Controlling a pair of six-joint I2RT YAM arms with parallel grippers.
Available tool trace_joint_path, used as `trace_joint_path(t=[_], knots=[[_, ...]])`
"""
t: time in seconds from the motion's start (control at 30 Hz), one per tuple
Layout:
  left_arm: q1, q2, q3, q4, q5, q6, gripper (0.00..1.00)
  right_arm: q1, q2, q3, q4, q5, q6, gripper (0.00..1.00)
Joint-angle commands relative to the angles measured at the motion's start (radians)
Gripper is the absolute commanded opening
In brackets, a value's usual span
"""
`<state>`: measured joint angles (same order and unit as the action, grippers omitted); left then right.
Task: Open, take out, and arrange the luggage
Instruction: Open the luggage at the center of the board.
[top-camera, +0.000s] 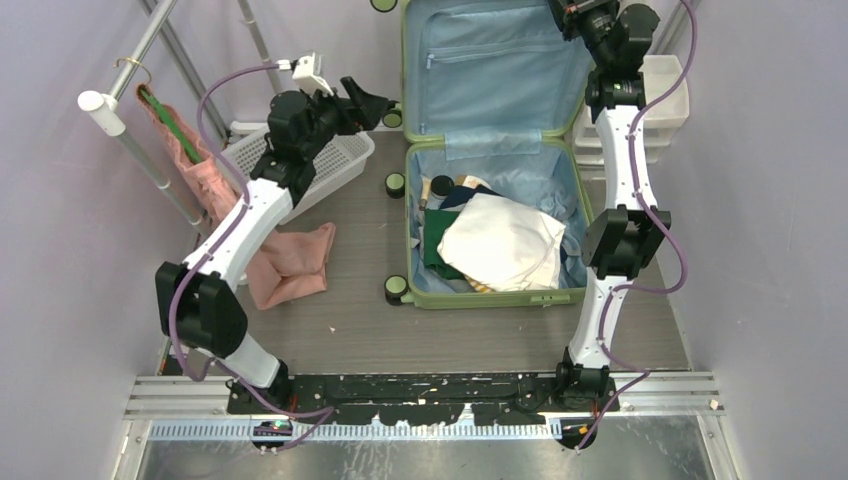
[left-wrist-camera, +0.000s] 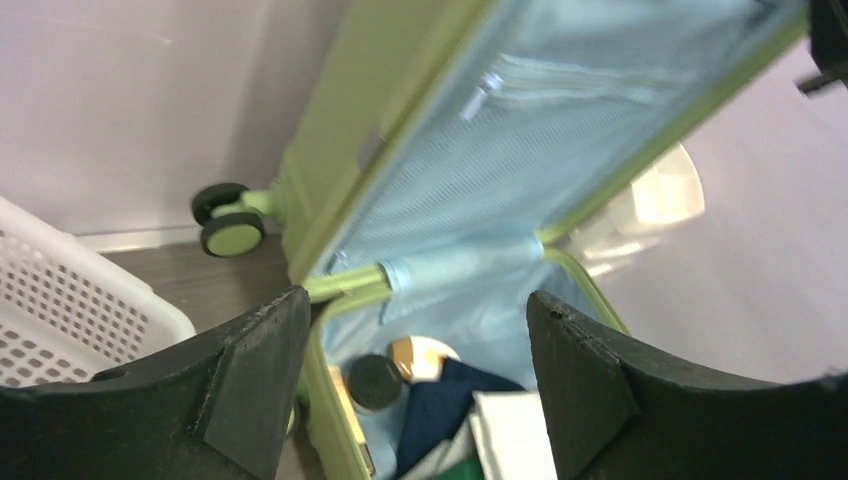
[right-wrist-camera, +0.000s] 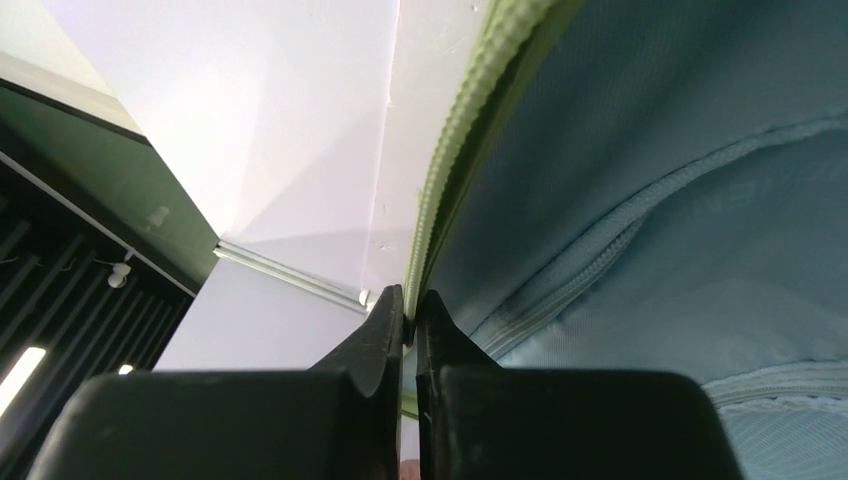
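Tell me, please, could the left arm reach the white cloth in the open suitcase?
Probably yes: the left gripper hangs open beside the suitcase, the white cloth lies uncovered on top, and the right gripper, shut on the edge of the raised lid, is clear.

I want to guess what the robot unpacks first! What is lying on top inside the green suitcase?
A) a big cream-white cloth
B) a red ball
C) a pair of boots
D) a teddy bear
A: a big cream-white cloth, folded, lies on top of the other things in the lower half of the open luggage.
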<state>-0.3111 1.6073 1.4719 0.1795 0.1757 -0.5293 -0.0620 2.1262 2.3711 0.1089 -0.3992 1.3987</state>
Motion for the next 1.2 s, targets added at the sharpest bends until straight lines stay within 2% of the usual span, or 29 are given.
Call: trace_joint_path(t=[0.0,0.23,0.3,0.47,0.77,0.83,0.93,1.17], knots=[[-0.051,-0.091,-0.042,-0.118,0.126,0.07,0.8,-0.009,0.019,0.03,0.097,0.051,-0.034,0.01],[-0.142,-0.194,-0.154,-0.2,0.139,0.12,0.79,-0.003,0.089,0.105,0.098,0.115,-0.077,0.02],[-0.158,-0.228,-0.192,-0.222,0.134,0.129,0.79,0.0,0.111,0.131,0.095,0.123,-0.094,0.06],[-0.179,-0.324,-0.273,-0.264,0.106,0.144,0.78,0.006,0.159,0.17,0.109,0.158,-0.108,0.25],[-0.227,-0.479,-0.338,-0.448,0.047,0.153,0.78,0.007,0.191,0.182,0.154,0.139,-0.113,0.37],[-0.233,-0.516,-0.364,-0.483,0.02,0.142,0.78,0.004,0.17,0.144,0.196,0.097,-0.101,0.4],[-0.235,-0.57,-0.399,-0.53,-0.017,0.124,0.78,-0.009,0.097,-0.006,0.352,-0.019,-0.092,0.46],[-0.267,-0.628,-0.42,-0.648,-0.099,0.085,0.79,-0.042,-0.221,-0.485,0.669,-0.421,-0.136,0.58]])
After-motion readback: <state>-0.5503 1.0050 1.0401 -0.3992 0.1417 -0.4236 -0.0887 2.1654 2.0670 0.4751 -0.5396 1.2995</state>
